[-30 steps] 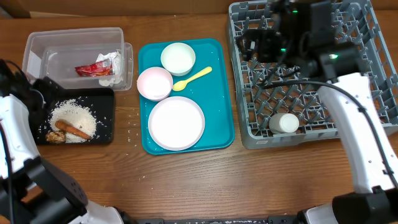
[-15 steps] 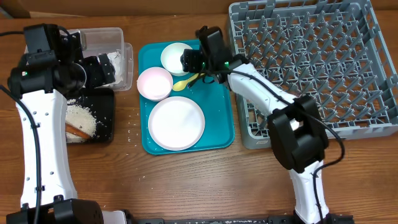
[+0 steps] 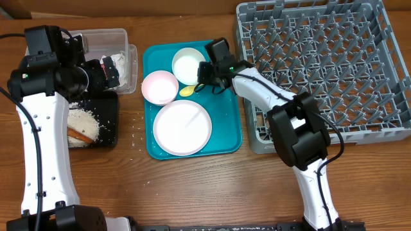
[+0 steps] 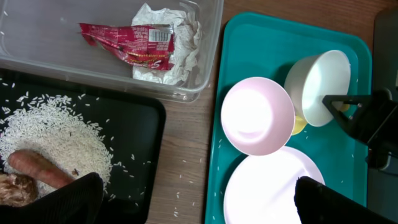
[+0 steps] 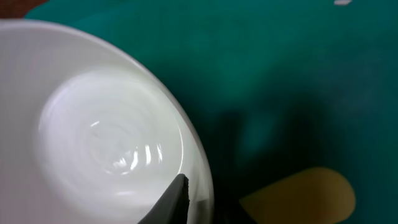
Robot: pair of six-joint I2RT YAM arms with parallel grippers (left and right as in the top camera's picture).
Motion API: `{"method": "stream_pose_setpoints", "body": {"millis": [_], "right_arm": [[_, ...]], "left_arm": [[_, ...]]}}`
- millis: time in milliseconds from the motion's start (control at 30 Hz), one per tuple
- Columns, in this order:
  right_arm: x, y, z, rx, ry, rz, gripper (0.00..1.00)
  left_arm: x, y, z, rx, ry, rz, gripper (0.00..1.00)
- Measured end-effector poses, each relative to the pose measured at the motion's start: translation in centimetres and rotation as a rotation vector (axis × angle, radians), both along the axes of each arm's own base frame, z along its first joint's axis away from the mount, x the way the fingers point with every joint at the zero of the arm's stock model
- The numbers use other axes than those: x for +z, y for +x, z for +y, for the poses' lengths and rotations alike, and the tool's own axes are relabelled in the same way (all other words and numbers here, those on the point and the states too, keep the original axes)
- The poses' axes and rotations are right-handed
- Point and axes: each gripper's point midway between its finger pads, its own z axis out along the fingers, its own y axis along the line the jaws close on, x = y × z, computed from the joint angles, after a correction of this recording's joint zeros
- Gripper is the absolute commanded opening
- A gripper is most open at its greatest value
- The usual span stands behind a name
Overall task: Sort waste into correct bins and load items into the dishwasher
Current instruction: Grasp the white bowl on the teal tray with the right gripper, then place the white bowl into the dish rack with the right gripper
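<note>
My right gripper (image 3: pixel 204 76) is shut on the right rim of a white bowl (image 3: pixel 187 65) at the back of the teal tray. In the right wrist view one finger (image 5: pixel 173 202) lies inside the bowl (image 5: pixel 106 124). The yellow spoon (image 3: pixel 187 90) lies just in front of it, partly covered. A pink bowl (image 3: pixel 159 86) and a round plate (image 3: pixel 182 127) sit on the same tray. My left gripper (image 3: pixel 106 69) hangs open and empty over the clear tub (image 3: pixel 96 40), which holds a red wrapper (image 4: pixel 127 43) and a white napkin (image 4: pixel 180 37). The black tray (image 3: pixel 109 131) holds rice (image 4: pixel 50 134), a carrot stick (image 4: pixel 37 167) and a brown lump (image 4: pixel 12 188).
The grey dish rack (image 3: pixel 321 70) fills the right side, with my right arm stretched across its front left corner. The teal tray (image 3: pixel 228 138) lies between the rack and the bins. Loose rice grains (image 4: pixel 186 168) dot the wood between the black tray and the teal tray.
The right arm came from the rack to the teal tray and its jaws closed on the white bowl's rim; the bowl shifted slightly right and forward. The left gripper opened wider over the tub.
</note>
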Motion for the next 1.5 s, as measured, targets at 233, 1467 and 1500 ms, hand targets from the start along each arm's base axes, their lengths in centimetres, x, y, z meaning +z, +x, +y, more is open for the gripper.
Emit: {"method": "stream_pose_setpoints", "body": {"millis": [233,1467,1500], "right_arm": [[8.8,-0.3,-4.2,0.073,-0.161,0.0,0.04],[16.0,9.9,-25.3,-0.295,-1.464,-0.35,0.04],[15.9,9.8,-25.1,-0.286,-1.463,-0.346,0.04]], "left_arm": [[0.0,0.0,0.1,0.002,0.003,0.001,1.0],[0.0,0.0,0.1,0.002,0.002,0.001,1.0],[0.0,0.0,0.0,0.002,0.002,0.001,1.0]]}}
